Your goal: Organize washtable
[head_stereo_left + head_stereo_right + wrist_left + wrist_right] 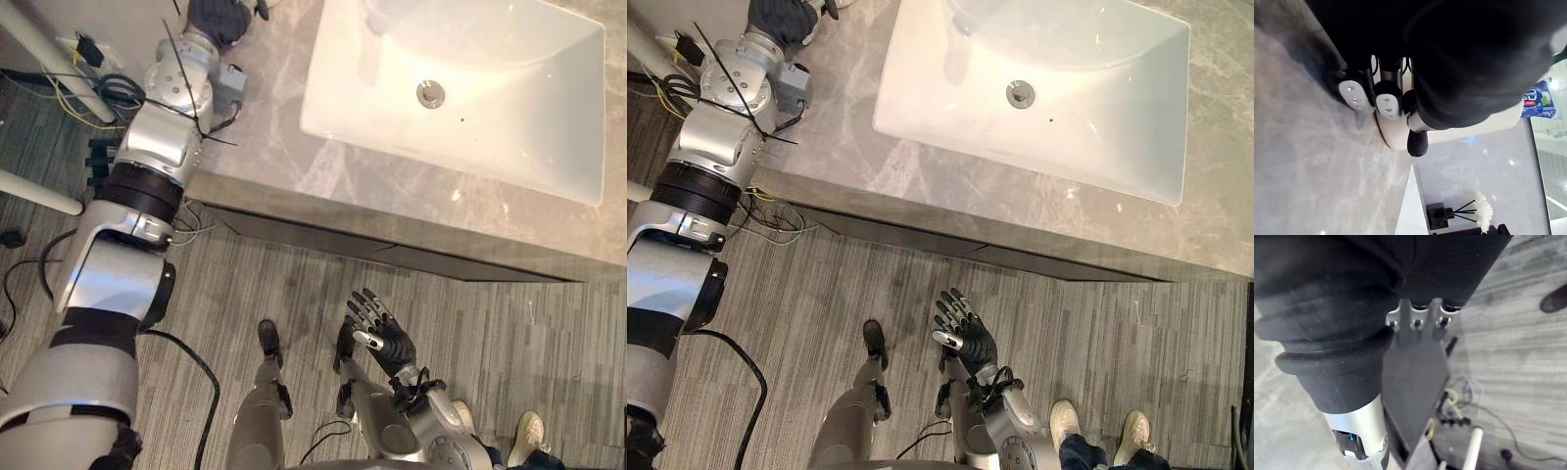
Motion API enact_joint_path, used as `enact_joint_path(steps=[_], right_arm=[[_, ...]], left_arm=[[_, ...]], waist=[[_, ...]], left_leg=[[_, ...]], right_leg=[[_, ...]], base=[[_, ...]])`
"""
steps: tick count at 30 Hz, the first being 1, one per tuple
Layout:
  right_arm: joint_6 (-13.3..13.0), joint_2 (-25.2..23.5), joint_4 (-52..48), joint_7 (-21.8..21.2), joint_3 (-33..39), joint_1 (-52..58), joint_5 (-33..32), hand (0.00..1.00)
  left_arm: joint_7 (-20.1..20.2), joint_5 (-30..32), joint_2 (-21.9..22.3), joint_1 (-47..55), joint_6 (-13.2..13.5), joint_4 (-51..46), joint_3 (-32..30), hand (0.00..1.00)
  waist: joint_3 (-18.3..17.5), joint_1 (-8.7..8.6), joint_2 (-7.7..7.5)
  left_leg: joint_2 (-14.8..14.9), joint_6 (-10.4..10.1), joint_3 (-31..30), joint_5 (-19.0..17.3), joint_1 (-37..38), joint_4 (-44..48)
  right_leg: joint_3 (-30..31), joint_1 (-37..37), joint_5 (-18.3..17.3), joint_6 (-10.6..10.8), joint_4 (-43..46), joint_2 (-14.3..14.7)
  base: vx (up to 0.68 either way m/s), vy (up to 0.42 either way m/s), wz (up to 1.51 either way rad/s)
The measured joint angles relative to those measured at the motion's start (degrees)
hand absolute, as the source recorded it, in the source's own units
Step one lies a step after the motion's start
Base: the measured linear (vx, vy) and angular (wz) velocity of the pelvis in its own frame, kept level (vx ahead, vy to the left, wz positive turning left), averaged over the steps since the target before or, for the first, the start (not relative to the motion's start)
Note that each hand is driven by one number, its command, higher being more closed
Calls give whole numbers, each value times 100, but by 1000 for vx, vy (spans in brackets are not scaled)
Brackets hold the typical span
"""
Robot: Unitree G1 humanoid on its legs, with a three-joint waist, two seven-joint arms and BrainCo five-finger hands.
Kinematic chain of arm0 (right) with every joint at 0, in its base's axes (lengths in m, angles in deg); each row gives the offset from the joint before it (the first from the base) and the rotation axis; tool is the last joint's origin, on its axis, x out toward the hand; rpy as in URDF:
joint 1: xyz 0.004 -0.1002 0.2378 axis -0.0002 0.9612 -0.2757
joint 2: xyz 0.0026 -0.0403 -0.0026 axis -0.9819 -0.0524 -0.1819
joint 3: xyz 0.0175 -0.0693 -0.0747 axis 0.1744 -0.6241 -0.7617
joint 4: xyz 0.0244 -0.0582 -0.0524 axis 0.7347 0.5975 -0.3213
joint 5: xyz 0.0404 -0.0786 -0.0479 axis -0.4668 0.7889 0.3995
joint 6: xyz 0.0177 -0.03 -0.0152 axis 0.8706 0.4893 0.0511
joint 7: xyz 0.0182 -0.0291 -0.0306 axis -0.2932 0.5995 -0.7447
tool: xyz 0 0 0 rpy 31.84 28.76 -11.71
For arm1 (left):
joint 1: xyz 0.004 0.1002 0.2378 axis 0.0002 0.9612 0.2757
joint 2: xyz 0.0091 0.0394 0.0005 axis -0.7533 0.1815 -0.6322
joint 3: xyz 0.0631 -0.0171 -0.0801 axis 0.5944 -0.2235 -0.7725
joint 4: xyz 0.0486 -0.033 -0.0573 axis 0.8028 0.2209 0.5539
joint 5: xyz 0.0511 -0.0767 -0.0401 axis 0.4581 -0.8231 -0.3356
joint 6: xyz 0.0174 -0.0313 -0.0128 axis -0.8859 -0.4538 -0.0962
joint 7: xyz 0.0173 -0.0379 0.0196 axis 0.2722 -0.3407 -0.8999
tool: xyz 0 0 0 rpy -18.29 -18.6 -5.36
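A grey marble washtable (pixel 284 147) carries a white rectangular sink (pixel 509 108) with a metal drain (pixel 430 94). My left hand (pixel 220 18) rests at the far left of the countertop, beside the sink. In the left wrist view its fingers (pixel 1388 104) and thumb curl round a white rounded container (pixel 1400 137). My right hand (pixel 387 333) hangs low over the floor in front of the washtable, with fingers straight and nothing in it.
Past the left hand stand a blue packet (pixel 1540 100) and a dark diffuser with white flowers (pixel 1459 215). The washtable's dark front edge (pixel 392 250) overhangs a grey plank floor. A person's shoes (pixel 1097 431) stand at the lower right.
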Motion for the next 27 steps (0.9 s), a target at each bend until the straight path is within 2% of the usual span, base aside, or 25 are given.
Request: enact_joint_path(steps=[3, 15, 27], right_arm=[[-4, 0, 0, -2, -15, 0, 0, 0], [-28, 10, 0, -3, -37, 1, 1, 0], [-39, 71, 0, -2, 16, 2, -9, 0]], left_arm=[[-17, 1, -3, -77, 11, -1, -2, 100], [-131, 2, -4, -172, 186, -30, -9, 100], [-125, -8, -41, -559, 180, -35, 108, 100]], waist=[[52, 1, -50], [220, -2, -54], [321, -5, -46]], left_leg=[[-2, 0, 0, 0, 1, 0], [-2, -1, 3, -1, -6, -1], [-16, 10, -29, 7, -152, -1]], right_leg=[[-1, 1, 0, 0, 0, -2], [1, -8, 0, 0, 0, -4], [-28, -135, 10, 7, 0, -13]], base=[[0, 0, 0], [0, 0, 0], [14, 15, 1]])
